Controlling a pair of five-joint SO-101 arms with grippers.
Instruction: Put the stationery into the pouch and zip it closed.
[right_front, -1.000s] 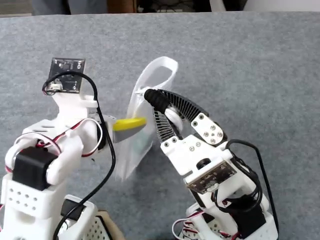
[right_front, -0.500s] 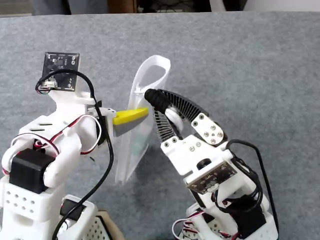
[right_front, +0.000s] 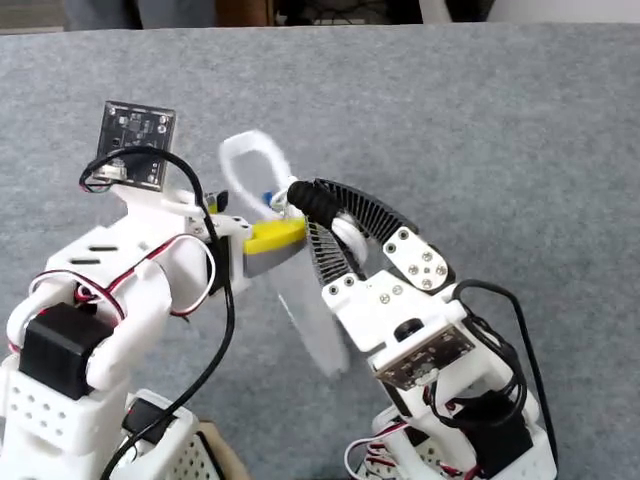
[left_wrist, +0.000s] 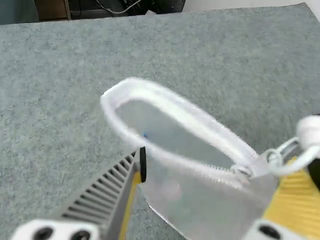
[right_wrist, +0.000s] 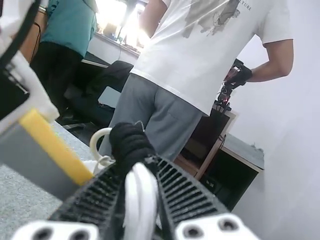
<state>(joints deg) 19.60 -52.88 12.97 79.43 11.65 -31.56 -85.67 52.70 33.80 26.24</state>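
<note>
While the right hand (right_wrist: 139, 172) pinches the pouch (left_wrist: 190, 195) by its strap, the left hand (left_wrist: 217, 180) straddles it, jaws wide. Mouth's gaping open.

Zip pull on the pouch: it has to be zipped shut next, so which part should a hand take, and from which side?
Take the small ring on the slider, coming from the closed end of the pouch mouth. The ring stands clear of the fabric, and the open loop runs away from it, so pulling that way should close it.
</note>
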